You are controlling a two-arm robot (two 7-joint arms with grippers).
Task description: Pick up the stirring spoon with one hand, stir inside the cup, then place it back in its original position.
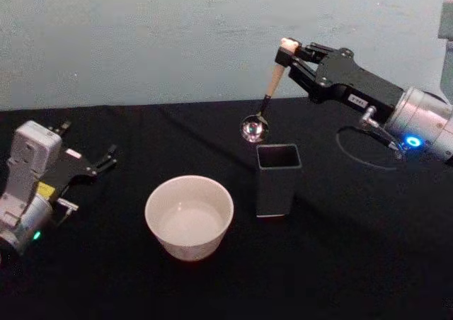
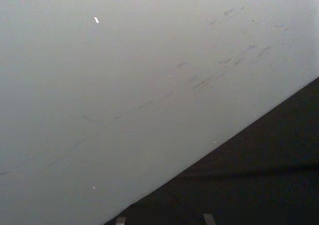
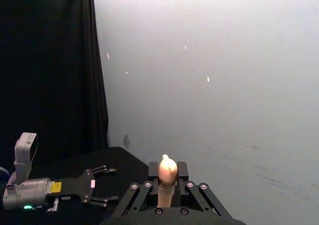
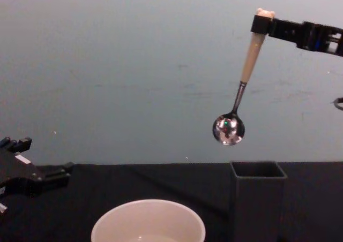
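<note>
Steel spoon [image 1: 269, 90] in right gripper [image 1: 287, 49], above holder [image 1: 277, 182]; cup [image 1: 189, 243], left gripper [image 1: 111, 157] aside

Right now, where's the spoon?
In the head view the spoon hangs in the air right of centre, held by the right gripper, its bowl just above the holder and up-right of the cup.

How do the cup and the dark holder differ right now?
The cup is round, cream-white and wide; the holder is square, dark grey and narrower. The cup stands lower; the holder stands taller. Both stand upright and open-topped on the black table.
</note>
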